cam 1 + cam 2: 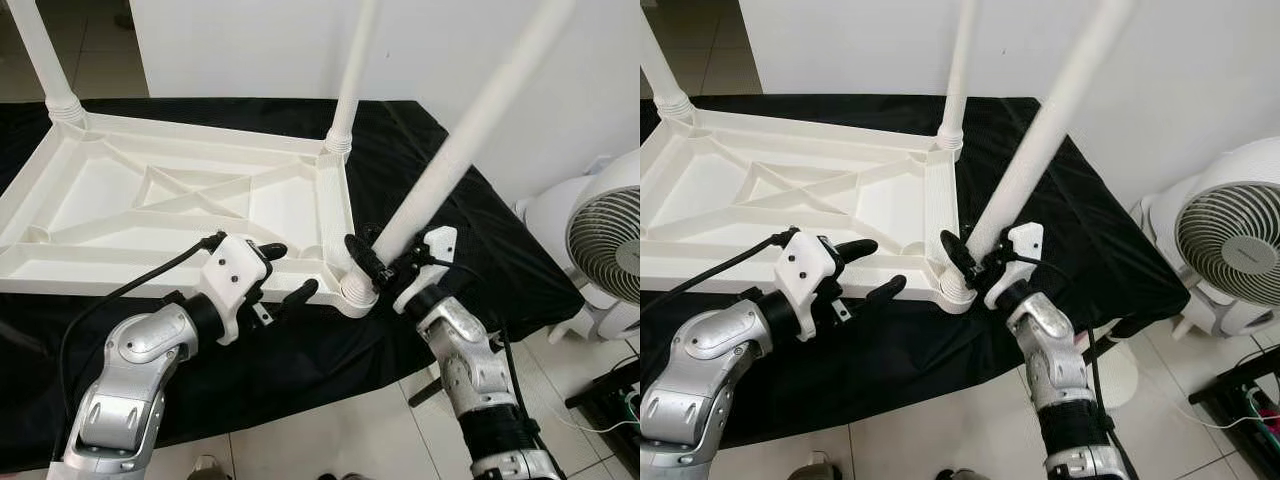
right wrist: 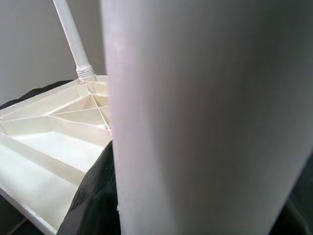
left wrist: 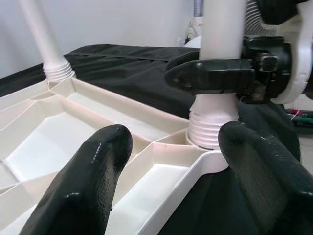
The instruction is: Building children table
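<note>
My right gripper (image 1: 385,268) is clamped around the base of a long white plastic table leg (image 1: 470,140), which leans outward at the near right corner socket (image 1: 358,292) of the upturned white ribbed plastic tabletop (image 1: 190,200) on the black cloth (image 1: 420,160). My left gripper (image 1: 285,272) hovers wide open, empty, at the tabletop's near edge. Risk, I judge: the tilted leg cross-threads or pushes the unbraced top sideways.
</note>
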Tool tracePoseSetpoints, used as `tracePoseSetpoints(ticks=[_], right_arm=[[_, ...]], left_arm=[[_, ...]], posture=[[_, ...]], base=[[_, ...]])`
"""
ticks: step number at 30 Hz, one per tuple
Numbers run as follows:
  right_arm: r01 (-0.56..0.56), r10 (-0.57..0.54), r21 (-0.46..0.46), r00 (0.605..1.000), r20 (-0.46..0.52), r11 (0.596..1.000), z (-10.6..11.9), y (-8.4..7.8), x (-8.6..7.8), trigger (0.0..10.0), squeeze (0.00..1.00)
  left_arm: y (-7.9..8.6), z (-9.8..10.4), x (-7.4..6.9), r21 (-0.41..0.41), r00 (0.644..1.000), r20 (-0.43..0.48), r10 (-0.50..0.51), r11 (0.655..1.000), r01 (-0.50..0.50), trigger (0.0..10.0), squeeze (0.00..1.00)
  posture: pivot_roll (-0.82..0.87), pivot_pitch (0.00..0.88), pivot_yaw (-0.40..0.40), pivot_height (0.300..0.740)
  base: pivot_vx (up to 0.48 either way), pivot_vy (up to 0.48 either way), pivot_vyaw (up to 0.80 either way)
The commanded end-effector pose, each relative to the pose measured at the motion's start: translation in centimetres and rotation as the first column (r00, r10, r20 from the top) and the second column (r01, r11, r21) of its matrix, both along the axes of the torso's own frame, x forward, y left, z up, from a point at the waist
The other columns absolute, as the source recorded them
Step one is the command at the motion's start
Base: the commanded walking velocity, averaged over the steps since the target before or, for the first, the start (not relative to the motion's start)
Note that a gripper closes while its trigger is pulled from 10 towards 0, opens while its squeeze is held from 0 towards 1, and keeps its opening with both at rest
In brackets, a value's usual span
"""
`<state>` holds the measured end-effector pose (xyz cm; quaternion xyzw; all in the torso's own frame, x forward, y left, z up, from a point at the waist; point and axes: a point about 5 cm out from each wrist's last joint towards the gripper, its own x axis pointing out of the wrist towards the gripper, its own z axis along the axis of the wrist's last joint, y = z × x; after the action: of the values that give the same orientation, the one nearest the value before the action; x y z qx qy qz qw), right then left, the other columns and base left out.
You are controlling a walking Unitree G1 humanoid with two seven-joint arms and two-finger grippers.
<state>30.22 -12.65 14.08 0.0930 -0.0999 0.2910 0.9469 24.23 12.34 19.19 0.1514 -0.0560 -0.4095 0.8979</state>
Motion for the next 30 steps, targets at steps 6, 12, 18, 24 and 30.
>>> tracePoseSetpoints(ticks=[6, 12, 18, 24, 30], right_arm=[[0.037, -0.044, -0.170, 0.998, -0.035, 0.985, -2.7, -0.6, -1.2, 10.0, 0.00], [-0.020, 0.012, -0.280, 1.000, -0.028, 0.960, -3.2, 0.3, -1.5, 10.0, 0.00], [-0.106, 0.098, -0.355, 0.994, -0.041, 0.929, -3.8, 0.6, -2.2, 10.0, 0.00], [-0.152, 0.159, -0.406, 0.987, -0.015, 0.901, -3.8, 1.0, -2.6, 10.0, 0.00], [-0.123, 0.099, -0.355, 0.991, -0.085, 0.927, -4.2, 0.3, -1.9, 10.0, 0.00]], left_arm=[[0.3, 0.3, 0.1, -0.016, 0.998, 0.017, 0.069, 0.998, -0.068, 10.0, 0.00], [0.4, 0.4, 0.2, -0.016, 0.997, 0.019, 0.072, 0.997, -0.072, 10.0, 0.00], [0.5, 0.6, 0.2, -0.017, 0.996, 0.022, 0.084, 0.996, -0.083, 10.0, 0.00], [0.6, 0.6, 0.2, -0.017, 0.996, 0.022, 0.087, 0.996, -0.087, 10.0, 0.00], [0.7, 0.8, 0.3, -0.016, 0.996, 0.026, 0.091, 0.996, -0.090, 10.0, 0.00]], posture=[[0.13, 0.102, -0.095, 0.740], [0.13, 0.111, -0.092, 0.740], [0.13, 0.119, -0.094, 0.740], [0.13, 0.119, -0.093, 0.740], [0.13, 0.117, -0.094, 0.740]], base=[[0.000, 0.000, 0.00], [0.000, 0.000, 0.00], [0.000, 0.000, 0.00], [0.000, 0.000, 0.00], [0.000, 0.000, 0.00]])
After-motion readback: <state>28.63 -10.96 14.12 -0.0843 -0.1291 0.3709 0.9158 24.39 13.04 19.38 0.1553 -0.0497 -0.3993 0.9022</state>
